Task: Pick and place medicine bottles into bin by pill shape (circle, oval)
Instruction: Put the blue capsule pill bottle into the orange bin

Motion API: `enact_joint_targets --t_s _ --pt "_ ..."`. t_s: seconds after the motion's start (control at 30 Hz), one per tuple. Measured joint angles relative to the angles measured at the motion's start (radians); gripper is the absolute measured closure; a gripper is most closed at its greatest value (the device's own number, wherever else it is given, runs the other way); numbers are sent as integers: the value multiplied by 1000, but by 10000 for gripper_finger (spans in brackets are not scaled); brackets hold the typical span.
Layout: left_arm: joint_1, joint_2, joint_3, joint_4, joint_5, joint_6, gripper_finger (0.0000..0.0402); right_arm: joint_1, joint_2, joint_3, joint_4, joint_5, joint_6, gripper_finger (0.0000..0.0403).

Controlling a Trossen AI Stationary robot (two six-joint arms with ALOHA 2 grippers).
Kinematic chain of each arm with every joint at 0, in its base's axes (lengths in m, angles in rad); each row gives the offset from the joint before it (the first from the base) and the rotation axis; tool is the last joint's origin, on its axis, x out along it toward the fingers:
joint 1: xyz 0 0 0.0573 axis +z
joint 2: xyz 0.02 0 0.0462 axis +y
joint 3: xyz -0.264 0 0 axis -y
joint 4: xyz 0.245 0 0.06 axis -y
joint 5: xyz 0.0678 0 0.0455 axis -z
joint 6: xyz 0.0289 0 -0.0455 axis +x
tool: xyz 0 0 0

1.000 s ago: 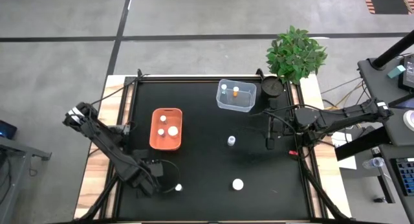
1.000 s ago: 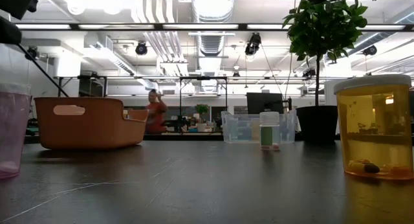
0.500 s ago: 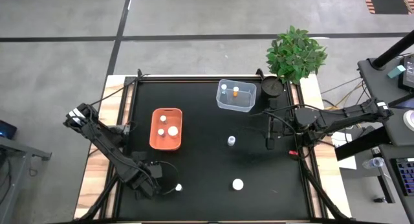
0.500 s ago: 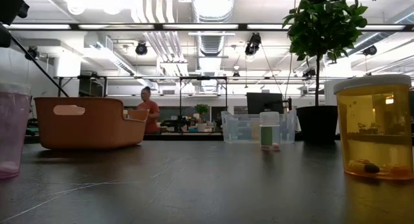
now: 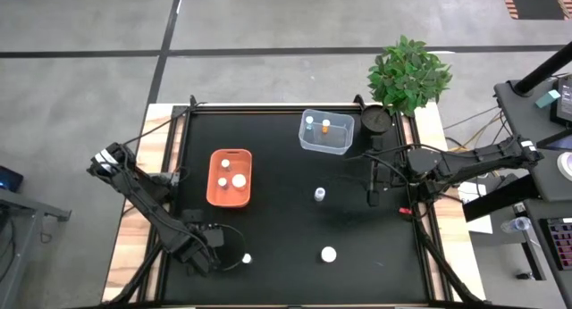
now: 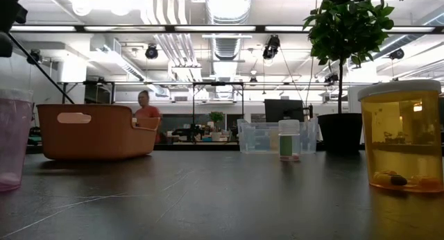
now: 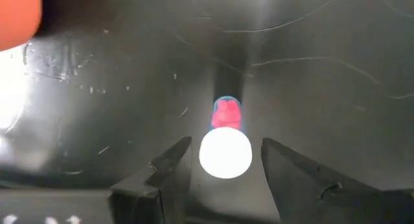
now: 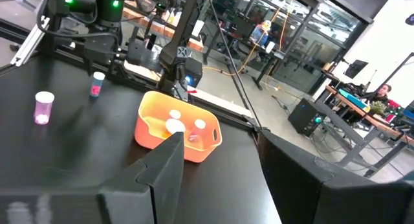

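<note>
A small white-capped bottle with pink contents stands upright on the black table near its front edge; it is hidden in the high view. My left gripper is open, with one finger on either side of the cap and a gap on both sides. My right gripper is open and empty at the table's right side. Three more bottles stand on the table, one with a green label, an amber one and a purple one.
An orange bin at centre left holds three bottles. A clear bin at the far side holds two. A potted plant and a black round object stand at the far right corner.
In the low view, my left arm's dark shape has drawn back toward the picture's upper left corner. The bottles and my right arm have kept still.
</note>
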Motion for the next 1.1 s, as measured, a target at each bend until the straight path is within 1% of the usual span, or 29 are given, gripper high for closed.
enact_joint_targets --t_s 0.2,0.37,0.43,0.63,0.8,0.93,1.1 --pt "-3 0 -36 39 0 -4 233 0 0 0 0 0 0 213" --pt "-4 0 -37 46 1 -1 237 0 0 0 0 0 0 213" --pt "-4 0 -37 47 1 -1 248 0 0 0 0 0 0 213" --pt "-4 0 -37 47 2 -2 307 0 0 0 0 0 0 213" --pt "5 -1 -20 47 4 -2 310 0 0 0 0 0 0 213" --pt "54 -1 20 39 4 38 297 0 0 0 0 0 0 213" --pt "183 -13 89 -1 3 173 298 0 0 0 1 0 0 213"
